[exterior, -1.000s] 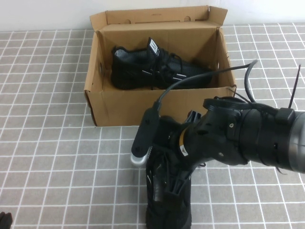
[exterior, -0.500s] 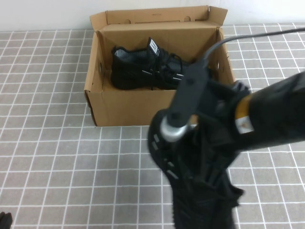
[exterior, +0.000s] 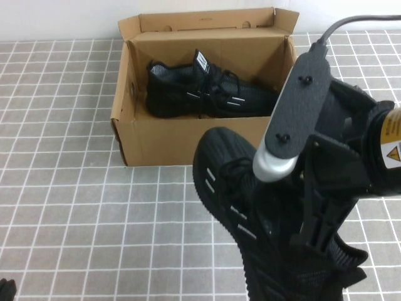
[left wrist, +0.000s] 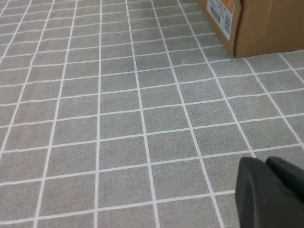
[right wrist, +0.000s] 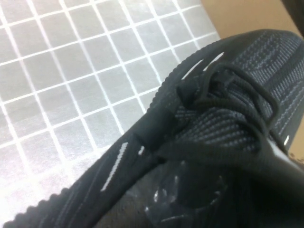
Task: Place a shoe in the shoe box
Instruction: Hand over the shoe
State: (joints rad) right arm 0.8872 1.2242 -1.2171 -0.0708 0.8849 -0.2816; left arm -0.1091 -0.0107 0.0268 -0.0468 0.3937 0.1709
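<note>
Black knit shoe (exterior: 238, 207), ribbed weave, thin white side stripes, tangled black laces, held off the tabletop (exterior: 75, 188) by the right gripper (exterior: 313, 219). The gripper is clamped shut on the shoe near its collar; the toe sticks out ahead of the gripper toward the box. In the right wrist view the shoe (right wrist: 209, 137) fills most of the frame, with the knit texture, laces and a ridged sole edge all close up. A flat black plate with a rounded silver end sits on the arm just above the gripper.

Grey tabletop under the gripper, square tiles with white grout lines, matte grainy surface.

Beyond the right gripper, past the toe: the shoe box (exterior: 156, 141), brown corrugated cardboard, rectangular, lid flap hinged up at the back. A second black sneaker (exterior: 200, 91) lies on its side inside, white tongue label showing.

Left gripper (left wrist: 270, 190) is low and well off to the left of the shoe, fingers closed together, holding nothing, dark matte plastic. Ahead of it is bare tile, then a corner of the shoe box (left wrist: 256, 23) with a white and orange label.
</note>
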